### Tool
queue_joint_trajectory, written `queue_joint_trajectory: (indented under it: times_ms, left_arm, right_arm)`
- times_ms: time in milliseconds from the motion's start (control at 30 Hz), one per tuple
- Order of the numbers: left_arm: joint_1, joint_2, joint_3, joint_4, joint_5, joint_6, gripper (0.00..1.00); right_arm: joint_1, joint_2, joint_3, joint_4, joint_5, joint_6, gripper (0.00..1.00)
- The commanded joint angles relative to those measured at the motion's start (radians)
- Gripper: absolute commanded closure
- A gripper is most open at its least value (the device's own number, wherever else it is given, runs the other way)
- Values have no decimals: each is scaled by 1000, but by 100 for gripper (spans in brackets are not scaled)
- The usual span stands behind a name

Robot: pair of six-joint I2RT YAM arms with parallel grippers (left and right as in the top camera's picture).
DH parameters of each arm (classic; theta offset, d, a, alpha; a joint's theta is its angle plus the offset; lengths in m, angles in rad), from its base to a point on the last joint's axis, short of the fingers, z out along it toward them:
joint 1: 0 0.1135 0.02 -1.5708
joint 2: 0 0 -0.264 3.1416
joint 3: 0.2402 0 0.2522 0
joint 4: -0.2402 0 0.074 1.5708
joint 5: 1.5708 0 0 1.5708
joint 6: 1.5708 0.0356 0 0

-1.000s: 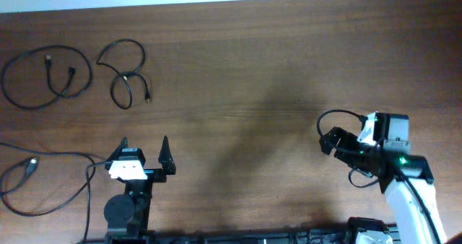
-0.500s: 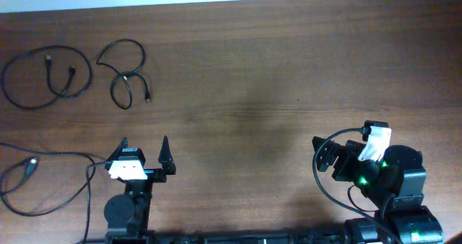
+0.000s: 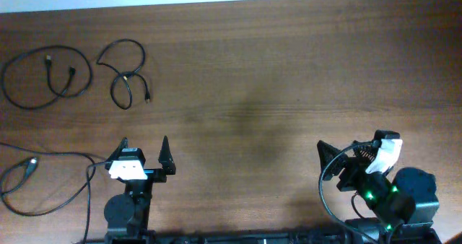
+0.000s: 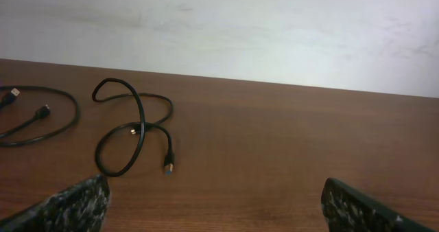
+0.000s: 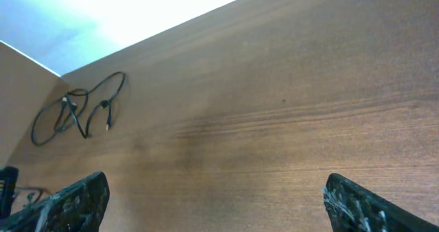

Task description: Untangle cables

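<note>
Three cables (image 4: 142, 125) lay toward nine o'clock on the table (image 3: 289, 56), bare wood between them and both grippers: round loop (image 3: 72, 72) and twisted cable (image 3: 124, 76) at ten, third cable (image 3: 31, 164) at eight (plain only overhead). The left gripper (image 3: 144, 141) and right gripper (image 5: 214, 184) gaped wide, holding nothing.

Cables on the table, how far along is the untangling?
Done: the far-left loop, the middle cable and the near-left cable lie apart from one another. In hand: nothing; the left gripper and the right gripper are open and empty. Left: possibly the middle cable, which crosses itself.
</note>
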Motion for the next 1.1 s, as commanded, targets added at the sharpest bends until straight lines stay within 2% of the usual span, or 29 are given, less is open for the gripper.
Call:
queue_joint_trajectory:
  times_ms: [0, 100, 233, 300, 400, 600, 700, 867, 1067]
  left_arm:
    - [5, -6, -8, 2, 3, 16, 2]
    - [5, -6, -8, 2, 3, 16, 1]
    - [5, -6, -8, 2, 3, 16, 1]
    - [5, -6, -8, 2, 3, 16, 1]
    - [5, -6, -8, 2, 3, 16, 1]
    - [5, -6, -8, 2, 3, 16, 1]
    - [5, -6, -8, 2, 3, 16, 1]
    - [5, -6, -8, 2, 3, 16, 1]
    - [5, -6, -8, 2, 3, 16, 1]
  right_arm:
    - [39, -55, 3, 0, 2, -11, 1]
    - [95, -138, 3, -5, 24, -11, 1]
    - [132, -247, 0, 5, 242, -11, 1]
    - [137, -282, -29, 62, 295, -14, 1]
    - [137, -285, -114, 202, 292, -37, 1]
    - [137, -285, -430, 656, 283, -37, 1]
    - [137, -285, -511, 749, 287, -37, 1]
    - [135, -285, -598, 768, 337, -38, 1]
    - [98, -285, -598, 678, 339, -220, 1]
